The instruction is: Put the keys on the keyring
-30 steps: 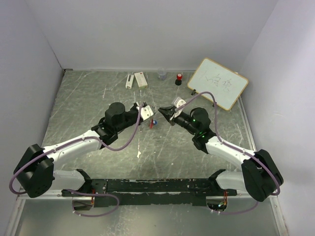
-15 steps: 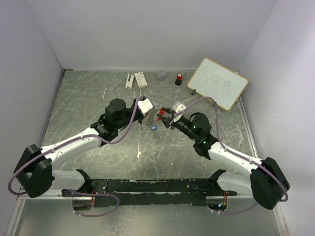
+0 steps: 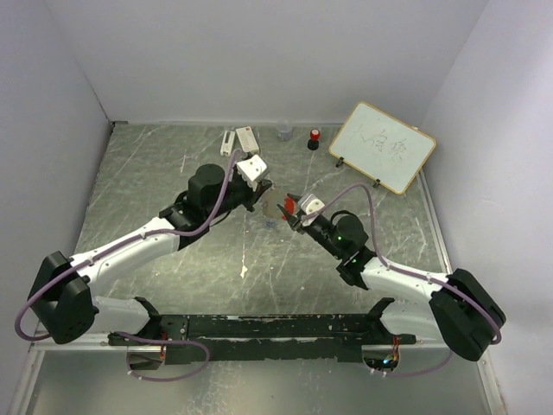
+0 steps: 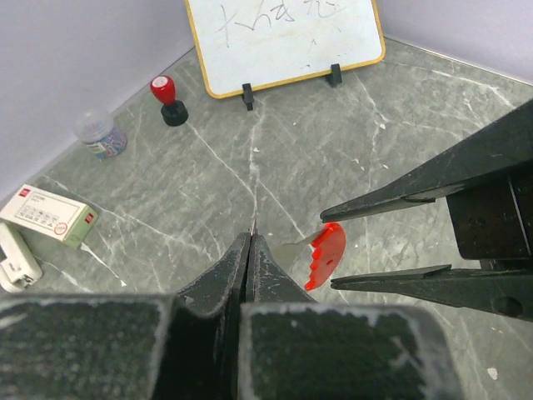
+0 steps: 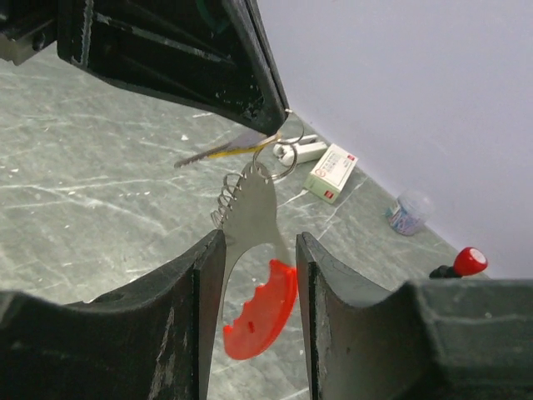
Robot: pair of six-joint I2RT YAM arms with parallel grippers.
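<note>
The grey marbled counter (image 3: 173, 173) carried both arms. The left arm (image 3: 130, 251) and the right arm (image 3: 397, 277) reached inward, and their tips met near the middle. A framed whiteboard (image 3: 382, 145) with scribbles stood tilted on small feet at the far right.

The left gripper (image 4: 251, 242) was fully closed, with its fingers pressed flat together. It pinched the thin wire loop of the keyring (image 5: 283, 154) right at its tips. The right gripper (image 5: 260, 242) faced it from just beside. Its jaws stood partly apart and were closing around the keyring's red scalloped tag (image 5: 262, 312). The keyring therefore hung between the two grippers, off the counter and near the middle of the workspace.

Along the far wall lay a small white and green box (image 4: 48, 215), with a white plastic piece (image 4: 17, 262) beside it. A red-capped black stamp (image 4: 169, 98) stood upright near the whiteboard's left corner. A little clear bottle (image 4: 100, 133) stood between the stamp and the box.

In the right wrist view, the silver key (image 5: 250, 208) hung down from the loop, serrated edge to the left. Its lower end ran between the right gripper's fingers, above the tag. The brass key (image 5: 221, 152) stuck out sideways from the loop, close under the left gripper's finger. Both keys appeared to be on the wire, though the threading itself was too fine to confirm.
</note>
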